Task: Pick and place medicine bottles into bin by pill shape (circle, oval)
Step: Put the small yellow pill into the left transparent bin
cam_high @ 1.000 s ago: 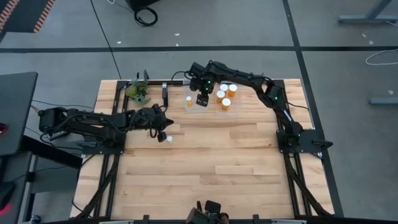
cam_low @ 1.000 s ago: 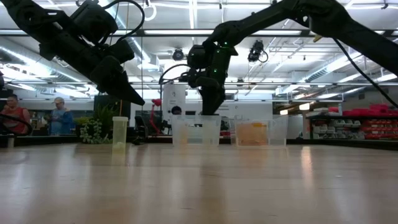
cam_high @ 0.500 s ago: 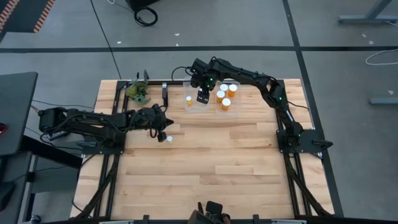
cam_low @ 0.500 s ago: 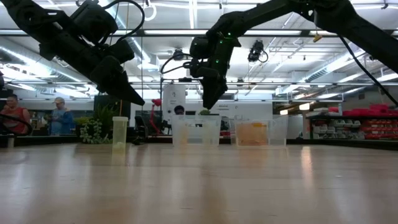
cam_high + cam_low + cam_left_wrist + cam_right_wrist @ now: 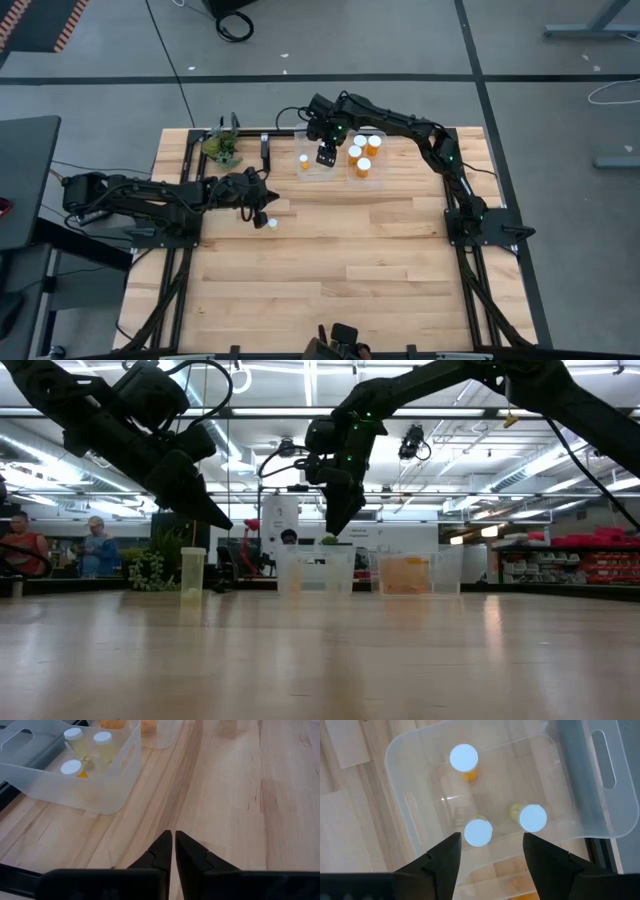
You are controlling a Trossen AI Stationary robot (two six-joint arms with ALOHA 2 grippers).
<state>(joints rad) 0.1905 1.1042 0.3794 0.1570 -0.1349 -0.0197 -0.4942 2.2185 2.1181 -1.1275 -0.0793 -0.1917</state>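
Three bottles (image 5: 464, 758) upright in clear bin (image 5: 405, 805) directly below right end effector (image 5: 490, 851), fingers spread apart and empty, raised above bin. One bottle (image 5: 271, 222) upright on table (image 5: 350, 260) just beside left end effector (image 5: 173, 847), pinched shut, holding nothing. Second bin (image 5: 362, 157) alongside, more bottles inside.

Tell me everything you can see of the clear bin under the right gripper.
The clear bin is a translucent, plastic-looking tub with rounded corners and slot handles in its end walls. It sits flat on the wooden table near the far edge, beside a second bin. Three white-capped bottles, one amber and two pale, stand upright inside, apart from each other. The right gripper hangs above it, jaws open, holding nothing.
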